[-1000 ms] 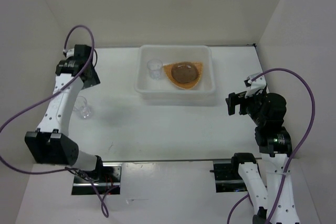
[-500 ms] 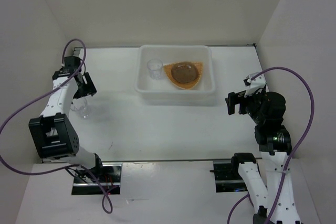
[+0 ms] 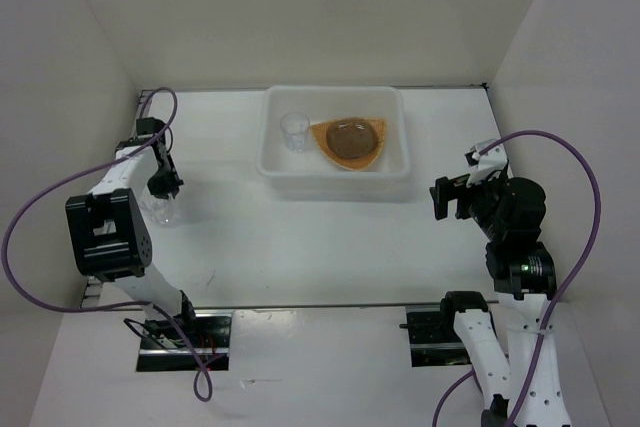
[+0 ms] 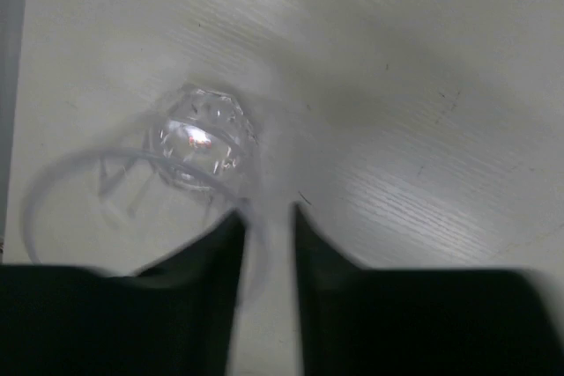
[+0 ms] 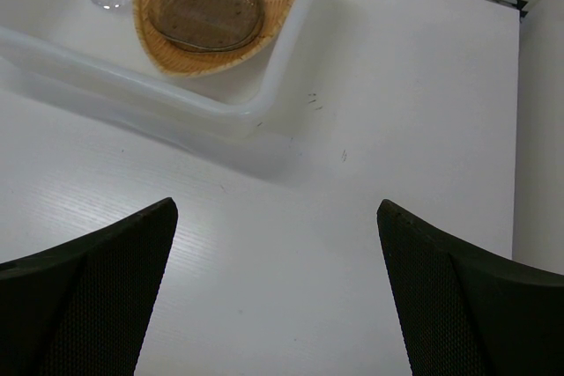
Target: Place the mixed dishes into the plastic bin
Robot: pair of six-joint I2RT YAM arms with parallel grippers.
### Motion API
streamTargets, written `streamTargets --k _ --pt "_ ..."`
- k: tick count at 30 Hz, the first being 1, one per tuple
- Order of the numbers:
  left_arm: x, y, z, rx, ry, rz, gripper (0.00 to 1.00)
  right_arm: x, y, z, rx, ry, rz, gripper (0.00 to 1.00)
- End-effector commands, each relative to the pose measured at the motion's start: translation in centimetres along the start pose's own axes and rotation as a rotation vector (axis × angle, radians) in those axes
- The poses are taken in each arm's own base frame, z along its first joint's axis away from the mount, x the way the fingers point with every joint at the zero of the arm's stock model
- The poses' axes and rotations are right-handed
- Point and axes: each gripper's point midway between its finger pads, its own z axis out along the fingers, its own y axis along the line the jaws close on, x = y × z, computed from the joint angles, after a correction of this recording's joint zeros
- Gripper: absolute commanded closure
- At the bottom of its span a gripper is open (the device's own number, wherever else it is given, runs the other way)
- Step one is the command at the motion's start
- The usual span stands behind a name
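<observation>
A small clear tumbler cup (image 3: 160, 212) stands on the table at the far left. My left gripper (image 3: 165, 187) comes down on it from above. In the left wrist view the cup (image 4: 198, 138) lies just ahead of the gripper (image 4: 264, 217), whose jaws are pinched on its thin rim wall. The white plastic bin (image 3: 335, 175) at the back centre holds another clear cup (image 3: 293, 130), the orange woven tray (image 3: 372, 154) and a smoky brown saucer (image 3: 352, 137) lying on it. My right gripper (image 3: 450, 197) hovers open at the right, empty, facing the bin (image 5: 291, 33).
White walls close in the table on the left, back and right. The left wall runs just beside the gripped cup. Purple cables loop from both arms. The bin's near right corner lies ahead of the right gripper (image 5: 278, 207).
The left arm swung forward and down from the back left to the cup on the table, and its jaws closed on the cup's rim. The right arm did not move.
</observation>
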Motion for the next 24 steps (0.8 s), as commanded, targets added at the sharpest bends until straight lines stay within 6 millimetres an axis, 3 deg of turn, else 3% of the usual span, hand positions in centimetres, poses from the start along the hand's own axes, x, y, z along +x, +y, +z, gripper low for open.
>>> streamTargets --k 1,4,7,10,13,16,18,20,21,22,23,24 --pt "0.5 -0.4 1.4 0.028 0.028 0.032 0.97 -1.1 0.1 0.2 -0.007 -0.053 -0.014 0.02" --pt "-0.2 0.2 0.1 -0.003 -0.006 0.004 1.00 -1.1 0.1 0.2 -0.007 -0.053 -0.014 0.02" --pt "-3.8 0.3 -4.1 0.020 -0.162 -0.065 1.00 -1.1 0.1 0.2 -0.007 -0.053 -0.014 0.02" --pt "-7.9 -0.9 -10.9 0.147 -0.349 -0.137 1.00 -0.8 0.1 0.3 -0.009 -0.045 -0.011 0.02" --pt "-9.9 -4.7 -15.8 0.393 -0.390 -0.168 1.00 -0.8 0.1 0.3 -0.009 -0.045 -0.011 0.02" --pt "-11.1 -10.4 -22.9 0.767 -0.510 -0.158 1.00 -0.8 0.1 0.3 -0.009 -0.045 -0.011 0.02" --pt "-11.9 -12.5 -27.9 0.950 -0.615 -0.159 1.00 -0.8 0.1 0.3 -0.009 -0.045 -0.011 0.02" --pt "-11.2 -15.3 -28.3 0.999 -0.568 -0.062 1.00 -0.8 0.1 0.3 -0.009 -0.045 -0.011 0.02" --pt "-12.0 -16.4 -30.8 1.015 -0.602 0.009 1.00 -0.8 0.1 0.3 -0.009 -0.045 -0.011 0.02" --pt "-12.2 -18.5 -27.9 0.966 -0.531 0.066 1.00 -0.8 0.1 0.3 -0.009 -0.045 -0.011 0.02" --pt "-9.2 -21.1 -27.0 0.926 -0.455 0.209 1.00 -0.8 0.1 0.3 -0.009 -0.045 -0.011 0.02" --pt "-8.6 -22.5 -26.6 0.888 -0.442 0.265 1.00 -0.8 0.1 0.3 -0.009 -0.045 -0.011 0.02"
